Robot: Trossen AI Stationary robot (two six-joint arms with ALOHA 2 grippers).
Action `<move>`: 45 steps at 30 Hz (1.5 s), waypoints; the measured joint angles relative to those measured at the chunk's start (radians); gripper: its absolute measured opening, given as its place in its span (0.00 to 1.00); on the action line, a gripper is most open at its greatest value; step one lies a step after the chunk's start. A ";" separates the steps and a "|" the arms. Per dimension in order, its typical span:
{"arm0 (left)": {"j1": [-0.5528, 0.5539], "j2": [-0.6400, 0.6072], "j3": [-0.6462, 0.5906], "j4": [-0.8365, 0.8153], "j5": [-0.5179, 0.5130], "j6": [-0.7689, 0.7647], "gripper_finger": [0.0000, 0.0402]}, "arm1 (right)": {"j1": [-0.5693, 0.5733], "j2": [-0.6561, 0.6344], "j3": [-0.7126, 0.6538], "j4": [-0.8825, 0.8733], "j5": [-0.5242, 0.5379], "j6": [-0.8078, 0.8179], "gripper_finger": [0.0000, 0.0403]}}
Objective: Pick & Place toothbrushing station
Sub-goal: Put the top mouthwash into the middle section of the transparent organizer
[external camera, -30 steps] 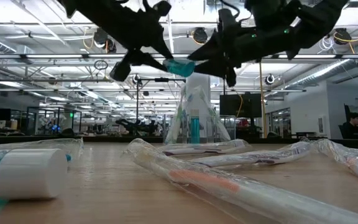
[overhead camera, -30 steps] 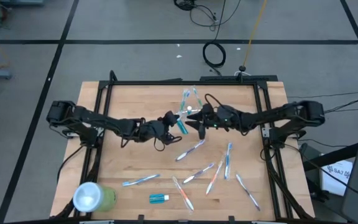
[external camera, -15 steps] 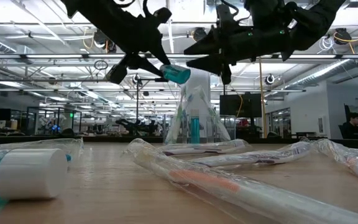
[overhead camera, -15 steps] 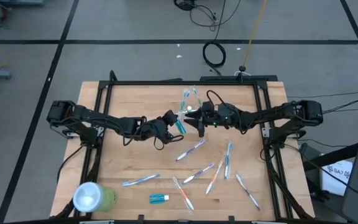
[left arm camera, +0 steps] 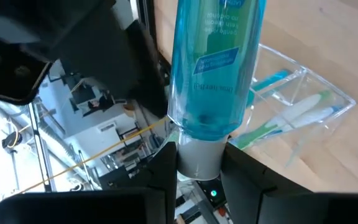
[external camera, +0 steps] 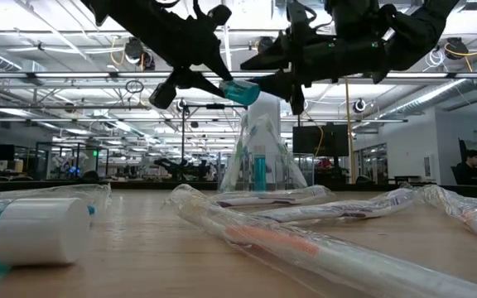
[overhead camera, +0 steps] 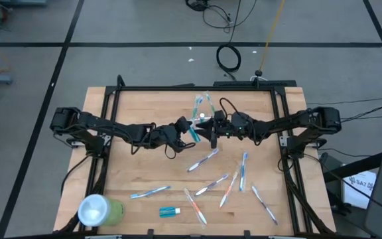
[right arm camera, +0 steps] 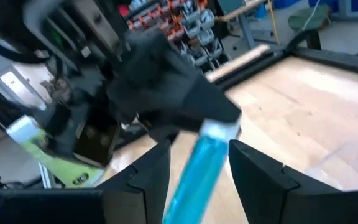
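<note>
A blue toothpaste tube (overhead camera: 192, 132) with a white cap hangs above the table's middle, my left gripper (overhead camera: 184, 127) shut on it. My right gripper (overhead camera: 213, 132) comes from the right and is open. In the right wrist view its fingers (right arm camera: 146, 176) stand on either side of the tube's body (right arm camera: 199, 163); I cannot tell whether they touch it. The toothbrushing station, a clear cup (overhead camera: 203, 111) with toothbrushes standing in it, rests on its base just beyond both grippers. It also shows behind the tube (external camera: 240, 91) in the low view, cup (external camera: 259, 157), and in the left wrist view, cup (left arm camera: 303, 87). My left gripper pinches the tube's white cap (left arm camera: 199, 158) between its two fingers (left arm camera: 165, 169), coming from the table's left and slanting a little downward. The tube's body (left arm camera: 213, 68) runs on away from the fingers. It is lifted clear of the table, near the cup.
Several wrapped toothbrushes (overhead camera: 203, 159) lie scattered over the near right half of the table. A small toothpaste tube (overhead camera: 169, 211) lies near the front edge. A light-green cup (overhead camera: 99, 211) lies at the near left corner. The black frame rails (overhead camera: 105, 133) run along both sides.
My right gripper has turned a little at the wrist beside the tube, its fingers now standing more upright around it. The tube dipped slightly and came back to about where it was. Neither gripper's opening has changed.
</note>
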 joint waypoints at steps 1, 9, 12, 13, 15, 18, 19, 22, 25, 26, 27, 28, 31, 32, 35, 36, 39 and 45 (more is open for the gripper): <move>0.000 0.000 0.000 0.002 0.000 0.004 0.23 | 0.000 0.001 0.000 -0.003 0.001 0.000 0.39; 0.004 0.000 0.000 0.084 0.007 0.081 0.23 | 0.001 0.000 0.000 0.003 0.000 -0.003 0.39; 0.005 0.000 0.000 0.099 0.028 0.134 0.23 | 0.000 0.000 0.000 0.000 -0.001 -0.003 0.39; 0.005 0.004 0.000 0.104 0.037 0.139 0.23 | -0.001 0.000 0.000 0.000 -0.001 -0.003 0.39; 0.004 0.013 0.006 0.105 0.037 0.128 0.23 | -0.001 0.000 0.000 0.000 -0.001 -0.004 0.39; 0.005 0.045 0.034 0.101 0.015 0.127 0.23 | -0.002 0.000 -0.001 -0.003 0.007 -0.014 0.39; 0.006 0.058 0.046 0.096 0.009 0.136 0.23 | -0.003 0.000 -0.001 -0.004 0.008 -0.017 0.39; 0.005 0.115 0.099 0.095 -0.034 0.160 0.23 | -0.007 0.000 -0.002 -0.025 0.023 -0.018 0.39; 0.004 0.146 0.140 0.053 -0.083 0.181 0.23 | -0.023 -0.001 0.000 -0.060 0.020 -0.041 0.38; 0.004 0.150 0.152 0.035 -0.089 0.182 0.23 | -0.028 -0.006 0.000 -0.068 0.014 -0.060 0.38; 0.002 0.150 0.162 0.013 -0.089 0.181 0.23 | -0.032 -0.010 0.000 -0.078 0.003 -0.082 0.38; 0.002 0.148 0.171 -0.008 -0.089 0.178 0.23 | -0.035 -0.011 0.000 -0.078 -0.002 -0.100 0.37; 0.001 0.148 0.183 -0.050 -0.097 0.179 0.23 | -0.039 -0.011 0.000 -0.095 -0.011 -0.123 0.34; 0.001 0.149 0.185 -0.053 -0.099 0.181 0.23 | -0.039 -0.010 0.000 -0.099 -0.011 -0.130 0.33; 0.002 0.148 0.189 -0.055 -0.103 0.184 0.23 | -0.040 -0.011 0.000 -0.097 -0.010 -0.133 0.30; 0.002 0.148 0.189 -0.057 -0.103 0.184 0.23 | -0.040 -0.011 0.000 -0.099 -0.020 -0.133 0.29; 0.000 0.148 0.189 -0.065 -0.103 0.196 0.23 | -0.043 -0.011 0.000 -0.105 -0.038 -0.137 0.27; 0.001 0.148 0.189 -0.065 -0.104 0.179 0.24 | -0.055 -0.011 0.000 -0.107 -0.055 -0.158 0.25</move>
